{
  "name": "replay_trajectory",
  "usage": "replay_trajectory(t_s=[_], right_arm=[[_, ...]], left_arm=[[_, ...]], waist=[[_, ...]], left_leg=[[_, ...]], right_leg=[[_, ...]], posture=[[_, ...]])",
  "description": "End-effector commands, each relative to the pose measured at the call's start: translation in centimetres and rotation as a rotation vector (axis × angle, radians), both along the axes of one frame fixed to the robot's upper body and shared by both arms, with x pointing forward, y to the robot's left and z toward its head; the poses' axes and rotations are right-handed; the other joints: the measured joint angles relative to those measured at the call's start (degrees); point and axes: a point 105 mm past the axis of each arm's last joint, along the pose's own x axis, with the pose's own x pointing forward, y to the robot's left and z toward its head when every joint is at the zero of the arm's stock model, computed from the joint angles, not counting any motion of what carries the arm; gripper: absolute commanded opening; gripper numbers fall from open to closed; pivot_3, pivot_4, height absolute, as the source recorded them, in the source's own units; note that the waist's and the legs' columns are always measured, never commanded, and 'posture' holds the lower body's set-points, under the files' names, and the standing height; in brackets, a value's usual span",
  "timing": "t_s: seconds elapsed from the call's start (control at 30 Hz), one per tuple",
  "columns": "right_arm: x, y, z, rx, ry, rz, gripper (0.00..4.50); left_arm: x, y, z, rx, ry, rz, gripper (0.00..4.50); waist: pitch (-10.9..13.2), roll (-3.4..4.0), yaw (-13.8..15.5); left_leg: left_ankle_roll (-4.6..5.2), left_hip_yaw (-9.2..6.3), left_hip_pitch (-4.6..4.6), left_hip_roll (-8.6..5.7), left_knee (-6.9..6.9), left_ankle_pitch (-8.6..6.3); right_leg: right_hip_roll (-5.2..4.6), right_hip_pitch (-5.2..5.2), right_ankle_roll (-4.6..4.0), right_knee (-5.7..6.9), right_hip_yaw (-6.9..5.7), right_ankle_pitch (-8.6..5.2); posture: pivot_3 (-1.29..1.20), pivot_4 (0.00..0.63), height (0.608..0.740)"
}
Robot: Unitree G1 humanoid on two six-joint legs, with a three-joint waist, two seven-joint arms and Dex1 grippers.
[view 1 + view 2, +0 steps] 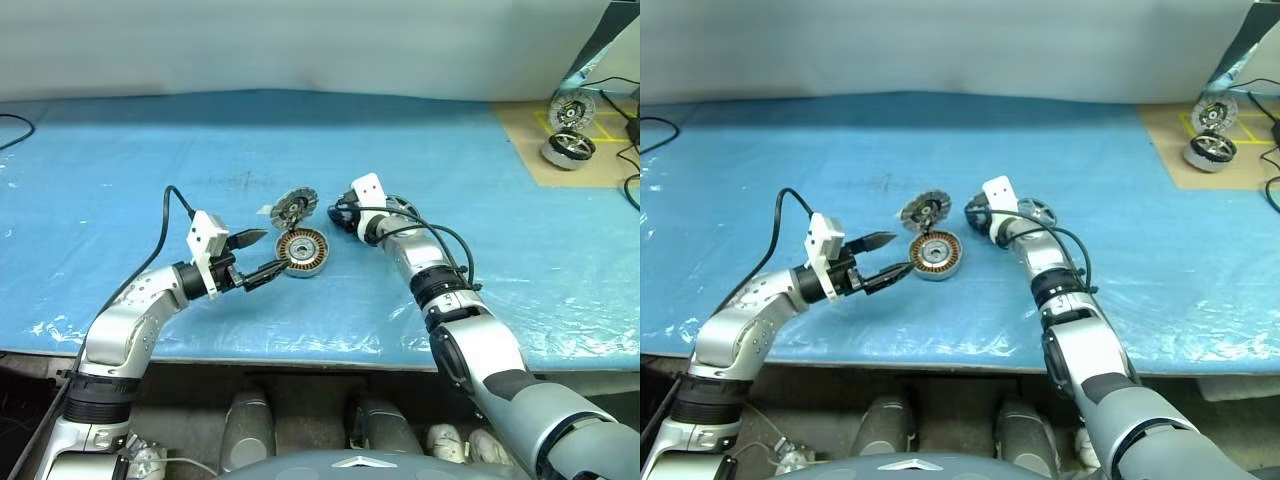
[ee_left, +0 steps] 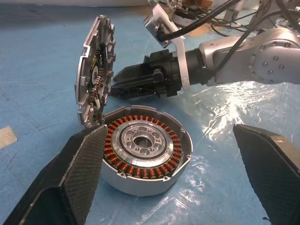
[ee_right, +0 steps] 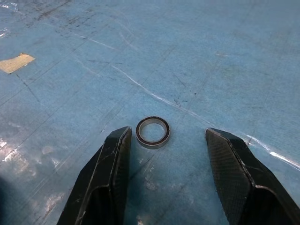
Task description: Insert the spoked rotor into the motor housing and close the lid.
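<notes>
The motor housing (image 1: 302,250), a silver cup with copper windings, lies on the blue sheet with its lid (image 1: 294,207) standing open on the hinge at the far rim. My left gripper (image 1: 258,255) is open beside the housing on its left, its fingers (image 2: 79,173) either side of it without touching. My right gripper (image 3: 167,133) is open and low over the sheet just right of the lid, with a tiny thin ring (image 3: 153,132) lying between its fingers. The spoked rotor (image 1: 1038,211) lies on the sheet behind the right wrist, partly hidden by it.
A tan board (image 1: 530,150) at the back right carries another silver-and-black motor (image 1: 568,148) and an upright disc (image 1: 572,108), with cables beside them. A scrap of tape (image 3: 16,63) is stuck to the sheet. The table's front edge runs just below both forearms.
</notes>
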Motion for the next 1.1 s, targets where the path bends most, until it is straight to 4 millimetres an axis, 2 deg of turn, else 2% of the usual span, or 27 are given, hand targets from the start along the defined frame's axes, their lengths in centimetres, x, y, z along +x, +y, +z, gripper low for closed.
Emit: replay_trajectory(t_s=[0.03,0.1,0.27,0.43,0.6,1.0,1.1], right_arm=[[0.4,1.6,1.7,0.027,-0.061,0.029,2.56],[0.5,2.1,1.5,0.028,-0.057,0.025,2.56],[0.5,1.9,-0.2,-0.023,-0.016,-0.019,2.56],[0.5,0.6,-1.1,-0.045,0.016,-0.058,2.56],[0.2,0.1,-1.7,-0.051,0.029,-0.04,2.56],[-0.8,1.2,-3.4,-0.077,0.06,0.013,2.56],[-0.9,1.1,-3.5,-0.07,0.068,0.01,2.09]], left_arm=[[0.1,-0.1,1.2,0.01,-0.045,-0.006,4.5],[0.2,0.1,0.8,0.034,-0.041,-0.002,4.5],[0.2,0.0,0.6,0.039,-0.036,0.0,4.5],[0.1,-0.1,0.7,0.037,-0.036,0.002,4.5],[0.1,0.0,0.4,0.043,-0.028,0.001,4.5],[0.9,0.5,0.7,0.059,-0.041,0.009,4.5],[0.9,0.5,0.7,0.059,-0.043,0.011,4.5]], waist=[[0.0,0.0,-0.2],[0.0,0.0,-0.5],[0.0,0.0,-0.9],[0.0,0.0,-0.8],[0.0,0.0,-0.8],[0.0,0.0,-1.0],[0.0,0.0,-1.0]], left_leg=[[0.0,0.0,0.0,0.01,0.0,0.0],[0.0,0.0,0.0,0.02,0.01,0.0],[0.01,0.0,-0.02,0.02,0.01,0.0],[0.01,-0.01,0.01,0.02,0.03,0.0],[0.02,-0.01,0.01,0.01,0.09,0.0],[0.02,-0.01,0.05,0.03,0.08,0.0],[0.02,-0.01,0.06,0.03,0.05,0.0]], right_leg=[[0.0,-0.01,-0.04,0.02,0.0,-0.02],[0.0,-0.01,-0.08,0.03,0.0,-0.04],[-0.01,-0.01,-0.12,0.01,-0.01,-0.07],[-0.06,0.05,-0.22,0.02,-0.03,-0.13],[-0.08,0.08,-0.22,0.04,-0.03,-0.13],[-0.07,0.09,-0.23,0.04,-0.04,-0.14],[-0.07,0.09,-0.24,0.04,-0.04,-0.14]], posture=[[0.0,0.15,0.74],[0.0,0.15,0.74],[0.0,0.15,0.74],[0.0,0.15,0.74],[0.0,0.15,0.74],[0.0,0.15,0.74],[0.0,0.15,0.74]])
